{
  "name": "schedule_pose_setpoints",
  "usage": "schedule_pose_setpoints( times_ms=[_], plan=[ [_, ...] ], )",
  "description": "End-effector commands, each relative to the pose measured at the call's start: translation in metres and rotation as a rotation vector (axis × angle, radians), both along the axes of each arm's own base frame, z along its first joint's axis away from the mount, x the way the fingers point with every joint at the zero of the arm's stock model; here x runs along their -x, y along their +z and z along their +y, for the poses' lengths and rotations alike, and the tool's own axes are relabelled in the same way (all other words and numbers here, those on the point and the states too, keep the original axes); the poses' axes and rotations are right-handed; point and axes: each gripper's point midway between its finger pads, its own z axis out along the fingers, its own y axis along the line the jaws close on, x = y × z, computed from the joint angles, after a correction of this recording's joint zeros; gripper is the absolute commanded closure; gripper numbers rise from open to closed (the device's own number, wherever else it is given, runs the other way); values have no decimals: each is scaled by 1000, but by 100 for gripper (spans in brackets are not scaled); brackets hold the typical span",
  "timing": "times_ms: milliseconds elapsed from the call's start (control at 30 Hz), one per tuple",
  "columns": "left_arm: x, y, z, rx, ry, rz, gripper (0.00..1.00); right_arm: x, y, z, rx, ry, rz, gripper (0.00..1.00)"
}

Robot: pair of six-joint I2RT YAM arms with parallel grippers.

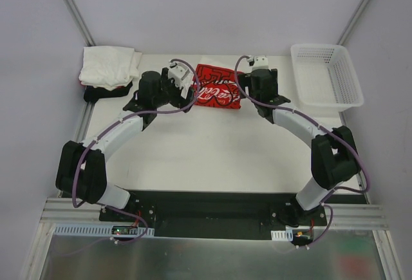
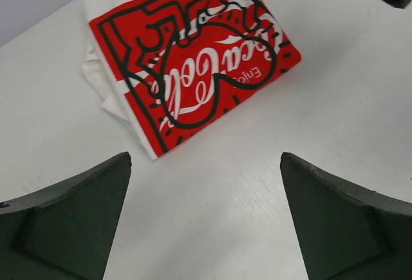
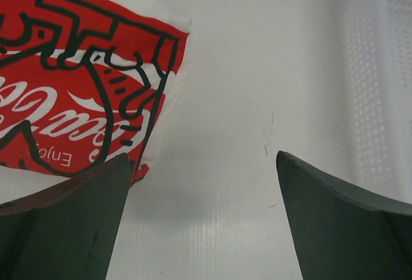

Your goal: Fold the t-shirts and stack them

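Note:
A folded red t-shirt (image 1: 217,87) with white lettering and black line art lies at the back middle of the table. It fills the upper part of the left wrist view (image 2: 193,61) and the left of the right wrist view (image 3: 77,93). My left gripper (image 1: 190,88) hovers at its left edge, open and empty (image 2: 205,164). My right gripper (image 1: 244,88) stands at the shirt's right edge, also open and empty (image 3: 203,158). A pile of white t-shirts (image 1: 109,66) sits at the back left corner on top of a black one (image 1: 102,93).
A white mesh basket (image 1: 325,77) stands at the back right corner, its wall also showing at the right of the right wrist view (image 3: 380,80). The white table (image 1: 212,151) stretches bare between the arms. Both arm bases sit at the near edge.

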Motion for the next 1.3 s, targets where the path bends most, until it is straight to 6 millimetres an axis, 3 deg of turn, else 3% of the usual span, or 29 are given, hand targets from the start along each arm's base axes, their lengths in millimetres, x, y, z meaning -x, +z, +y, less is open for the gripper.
schedule_pose_setpoints(
  times_ms=[0,67,200,267,300,333,367,400,433,467,767,1267],
  plan=[
    [10,18,-21,158,-237,42,1,-12,56,1,-277,50,-195,4],
    [12,14,-21,208,-266,110,1,-9,59,-4,-263,55,-214,4],
    [-13,14,-5,249,-200,220,1,-2,82,-15,-238,36,-263,4],
    [-24,-7,-1,285,-178,347,1,5,100,-18,-240,35,-291,4],
    [-28,2,-5,328,-235,381,1,7,105,-19,-244,40,-300,4],
    [-39,-20,2,371,-228,466,1,9,109,-20,-242,42,-308,4],
    [-43,-24,2,430,-228,539,1,14,117,-22,-250,41,-322,4],
    [-49,-16,-1,471,-271,559,3,16,120,-24,-252,35,-329,4],
    [-58,-37,4,498,-249,626,3,18,124,-26,-248,33,-339,4],
    [-61,-42,3,514,-241,655,4,23,131,-29,-243,29,-355,4],
    [-96,-71,15,552,-142,745,2,33,143,-42,-228,-4,-396,4],
    [-107,-100,16,551,-104,789,3,51,153,-53,-245,-28,-430,4]
  ],
)
